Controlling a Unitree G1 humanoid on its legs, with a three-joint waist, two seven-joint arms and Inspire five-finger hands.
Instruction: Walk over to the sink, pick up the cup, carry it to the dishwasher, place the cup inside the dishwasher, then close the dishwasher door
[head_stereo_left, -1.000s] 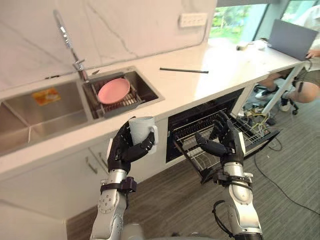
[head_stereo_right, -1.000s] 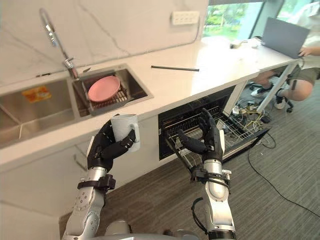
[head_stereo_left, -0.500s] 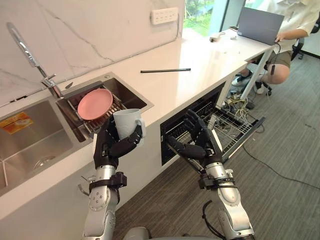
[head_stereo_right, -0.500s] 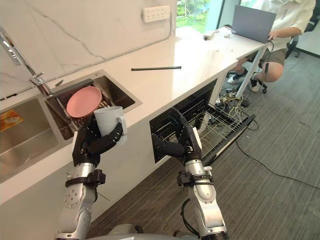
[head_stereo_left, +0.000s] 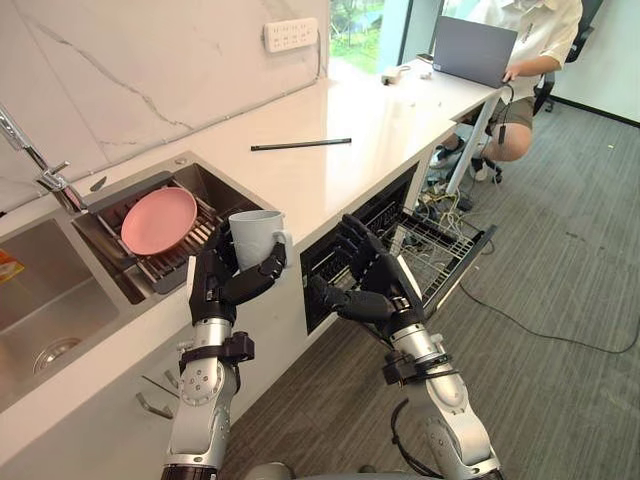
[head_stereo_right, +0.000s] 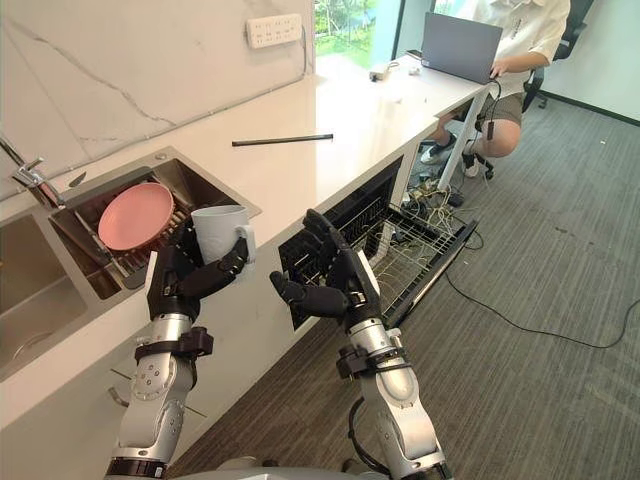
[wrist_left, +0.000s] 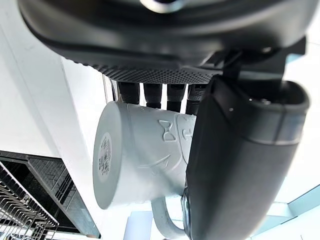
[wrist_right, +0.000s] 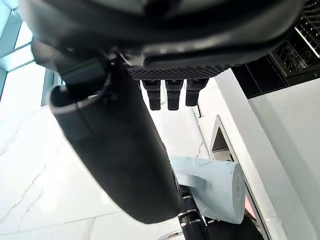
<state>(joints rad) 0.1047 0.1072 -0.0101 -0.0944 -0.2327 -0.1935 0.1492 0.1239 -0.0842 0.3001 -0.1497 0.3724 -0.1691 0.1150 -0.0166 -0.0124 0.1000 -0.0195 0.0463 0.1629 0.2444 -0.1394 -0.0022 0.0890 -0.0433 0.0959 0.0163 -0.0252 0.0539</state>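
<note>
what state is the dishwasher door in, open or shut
Open: the dishwasher door is folded down, with the wire rack pulled out over it.

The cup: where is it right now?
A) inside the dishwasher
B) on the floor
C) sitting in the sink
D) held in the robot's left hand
D: the left robot hand has its fingers curled round the cup, holding it up in front of the counter, not yet in the open dishwasher.
</note>
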